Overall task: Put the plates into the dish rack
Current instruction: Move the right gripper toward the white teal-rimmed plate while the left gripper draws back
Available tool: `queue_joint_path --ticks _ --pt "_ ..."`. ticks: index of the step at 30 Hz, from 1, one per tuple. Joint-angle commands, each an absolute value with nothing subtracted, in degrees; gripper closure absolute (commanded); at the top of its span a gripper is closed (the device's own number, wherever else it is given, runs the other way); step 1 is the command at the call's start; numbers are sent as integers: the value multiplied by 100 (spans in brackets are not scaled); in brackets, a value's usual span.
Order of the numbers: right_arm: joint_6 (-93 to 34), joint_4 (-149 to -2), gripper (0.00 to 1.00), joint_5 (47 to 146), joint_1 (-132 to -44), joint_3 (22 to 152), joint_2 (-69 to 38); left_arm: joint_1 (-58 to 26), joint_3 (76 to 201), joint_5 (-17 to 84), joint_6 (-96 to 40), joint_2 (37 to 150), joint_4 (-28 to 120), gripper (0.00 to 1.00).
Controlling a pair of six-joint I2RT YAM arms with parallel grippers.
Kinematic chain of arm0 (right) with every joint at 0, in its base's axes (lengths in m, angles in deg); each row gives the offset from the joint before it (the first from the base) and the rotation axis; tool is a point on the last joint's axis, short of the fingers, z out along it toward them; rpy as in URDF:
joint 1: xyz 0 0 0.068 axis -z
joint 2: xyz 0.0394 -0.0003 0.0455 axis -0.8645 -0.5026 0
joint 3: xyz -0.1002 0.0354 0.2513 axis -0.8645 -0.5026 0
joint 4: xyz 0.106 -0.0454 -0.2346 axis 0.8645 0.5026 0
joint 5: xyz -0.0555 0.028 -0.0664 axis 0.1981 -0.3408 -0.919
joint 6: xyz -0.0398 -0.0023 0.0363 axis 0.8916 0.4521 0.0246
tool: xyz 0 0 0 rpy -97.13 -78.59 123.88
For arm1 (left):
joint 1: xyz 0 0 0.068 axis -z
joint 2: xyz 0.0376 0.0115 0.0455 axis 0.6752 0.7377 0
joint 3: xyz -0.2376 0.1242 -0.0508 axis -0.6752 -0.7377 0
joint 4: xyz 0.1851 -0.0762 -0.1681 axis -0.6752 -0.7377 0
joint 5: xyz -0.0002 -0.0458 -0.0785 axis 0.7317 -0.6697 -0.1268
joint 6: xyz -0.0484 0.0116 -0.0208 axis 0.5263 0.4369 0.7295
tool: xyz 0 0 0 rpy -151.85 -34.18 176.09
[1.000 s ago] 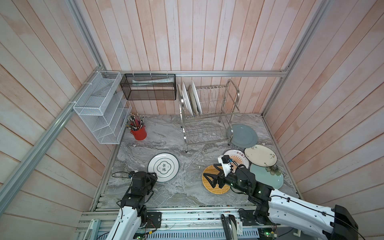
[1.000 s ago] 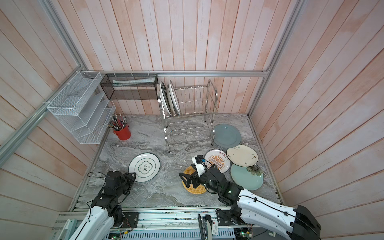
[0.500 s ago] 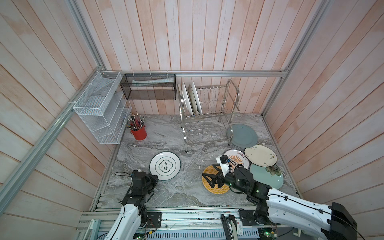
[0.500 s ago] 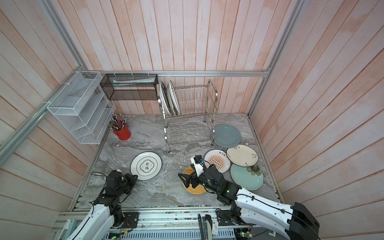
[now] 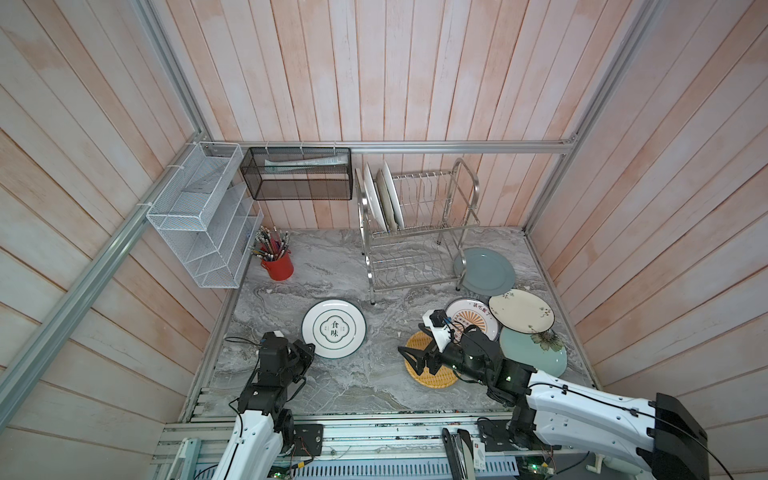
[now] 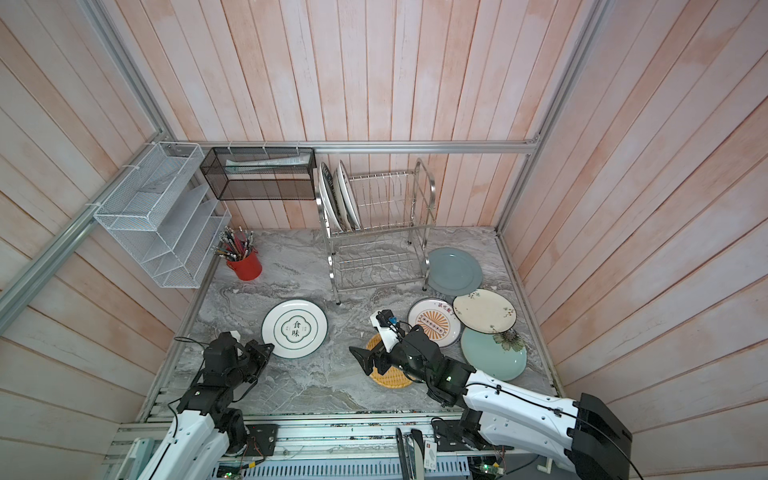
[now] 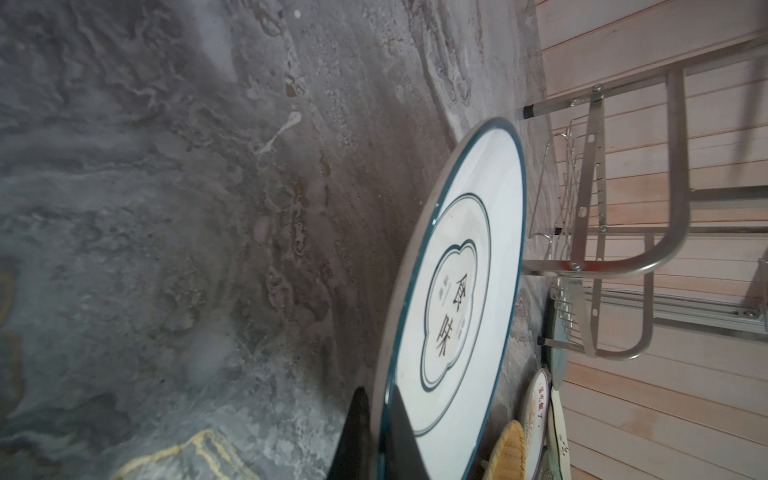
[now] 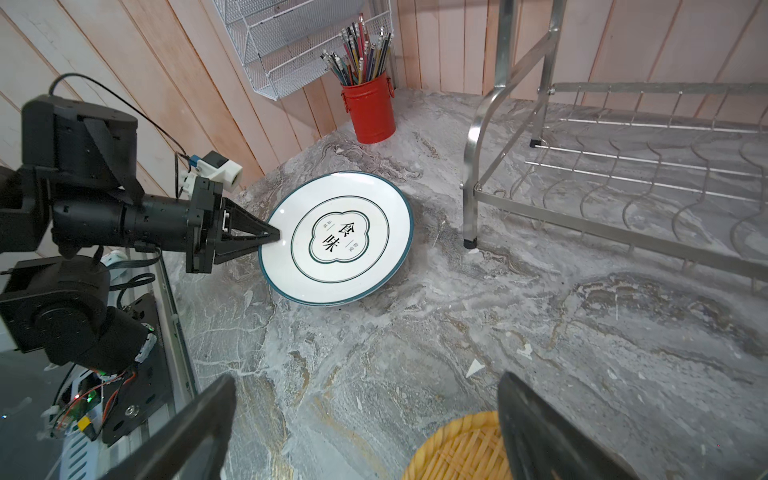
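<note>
A white plate with a dark teal rim and black lettering (image 5: 333, 328) (image 6: 295, 328) is held tilted just above the marble counter. My left gripper (image 5: 309, 348) (image 7: 380, 401) is shut on its near rim, one finger above and one below, as the right wrist view shows (image 8: 272, 237). My right gripper (image 5: 411, 359) (image 8: 365, 399) stands open over the edge of the yellow woven plate (image 5: 436, 376) (image 8: 457, 453), holding nothing. The steel dish rack (image 5: 415, 232) (image 8: 623, 166) stands at the back with three plates upright (image 5: 384, 199) in its upper tier.
Grey-blue (image 5: 486, 270), sunburst (image 5: 473, 316), cream floral (image 5: 521, 311) and pale teal (image 5: 532, 353) plates lie overlapping on the right. A red cup of pencils (image 5: 277, 264), a white mesh organiser (image 5: 203, 216) and a black mesh basket (image 5: 297, 178) are at the back left.
My left gripper reached forward and closed on the lettered plate's rim, and the plate shifted slightly away. The right arm has hardly moved.
</note>
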State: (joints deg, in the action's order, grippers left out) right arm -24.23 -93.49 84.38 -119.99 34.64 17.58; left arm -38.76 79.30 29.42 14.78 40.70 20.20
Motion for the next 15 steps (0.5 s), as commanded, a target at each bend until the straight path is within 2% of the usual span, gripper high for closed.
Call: queue_joint_path --ticks 1,6,11,15 --pt "-969 -10042 2 7938 -12417 3606 1463 -3875 8548 2835 1424 4127 1549 100" --pt "382 -10558 2 7703 -12830 3847 856 -3718 9459 3198 1585 4463 625 100" --pt "1462 -10555 2 7625 -13189 4369 240 -2914 10499 4310 2082 4836 -296 100" --pt "2259 -10525 2 7321 -13461 4791 -408 -2303 11216 4770 2532 5363 -812 100"
